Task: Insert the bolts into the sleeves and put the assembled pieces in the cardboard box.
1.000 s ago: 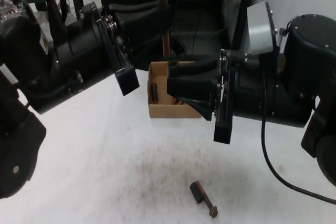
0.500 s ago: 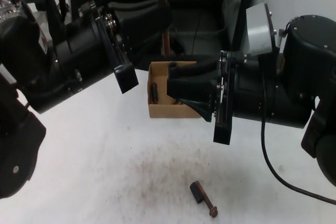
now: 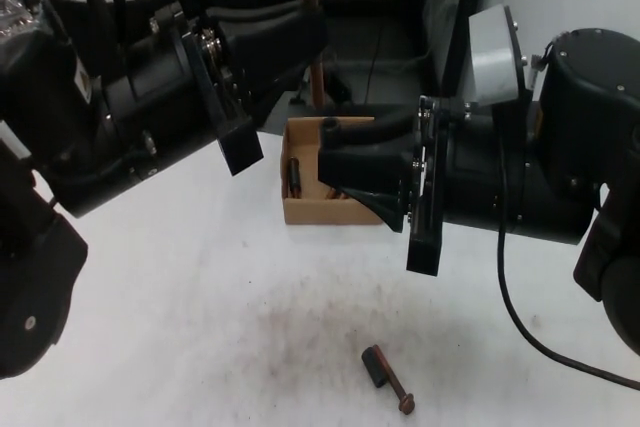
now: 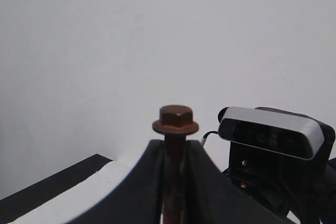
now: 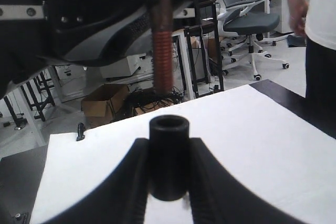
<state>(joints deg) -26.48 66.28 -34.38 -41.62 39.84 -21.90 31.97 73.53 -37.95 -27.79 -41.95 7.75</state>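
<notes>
The tabletop (image 3: 200, 277) is a white sheet. A rust-brown smudge (image 3: 300, 327) spreads over its near middle. In the right wrist view its edge gives way to a dark border.

Toward the far side of the tabletop sits the cardboard box (image 3: 300, 210). It is open at the top and holds at least one dark piece (image 3: 294, 175). How many more lie inside cannot be told. Well apart from it, near the front edge, a loose rusty bolt lies beside a dark sleeve.

Both arms are raised over the box area. The left hand (image 4: 175, 150) is clenched on a bolt (image 4: 175, 121), gripping the shank with the hexagonal head upright above the fingers. The right hand (image 5: 168, 145) is clamped around a black sleeve (image 5: 169, 129), held upright with its open mouth facing up. The bolt's threaded end (image 5: 163, 61) hangs above that mouth and has not entered it. In the high view the shank is roughly over the sleeve and the box.

Behind the bolt in the left wrist view is a plain pale wall (image 4: 157, 35). The other arm's grey camera housing (image 4: 273, 132) is to one side.

The right wrist view looks past the tabletop into a workroom. It has office chairs (image 5: 247, 22), metal table frames, and a brown carton on the floor (image 5: 102, 103) among dark cables.
</notes>
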